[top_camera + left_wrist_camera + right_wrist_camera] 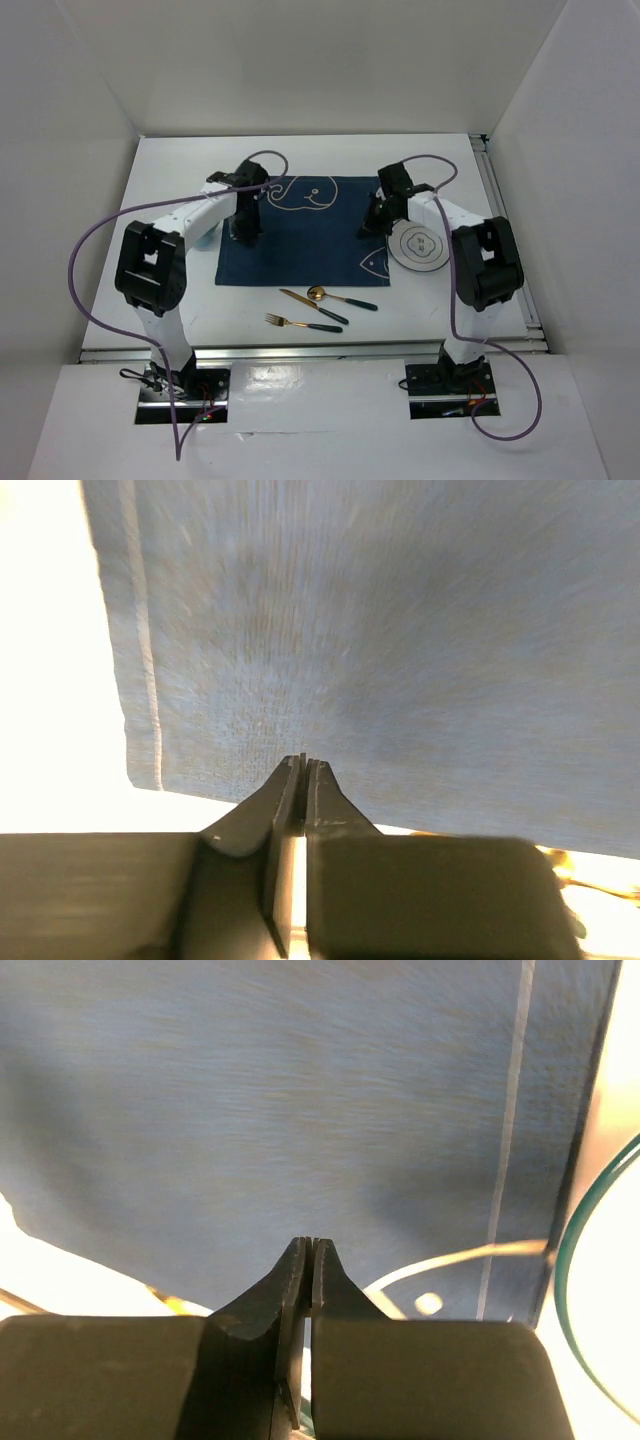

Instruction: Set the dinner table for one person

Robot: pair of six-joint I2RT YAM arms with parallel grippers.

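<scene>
The counter [300, 150] spreads white and wide beneath everything, silver rails along its edges, and the navy placemat [310, 240] with its white whale drawings lies flat about mid-counter. Left arm: base at the near edge, elbow hiked high out past the placemat's left side, forearm angled in, wrist tipped down over the placemat's left edge. The left tool [303, 770] is clenched, fingers pressed together above the left part of the cloth; whether any fabric is nipped between them, I can't tell. Right arm, a mirror image: elbow up beyond the placemat's right side, wrist pointing down at the right edge. The right tool [311, 1250] is clenched too, tips tight together over the blue cloth, and again there's no telling if it has any cloth. A white plate [420, 245] sits just beside the placemat's right edge. Off the placemat's near edge lie a knife [312, 306], spoon [340, 298] and fork [300, 323], gold with dark handles, close together on bare counter.
</scene>
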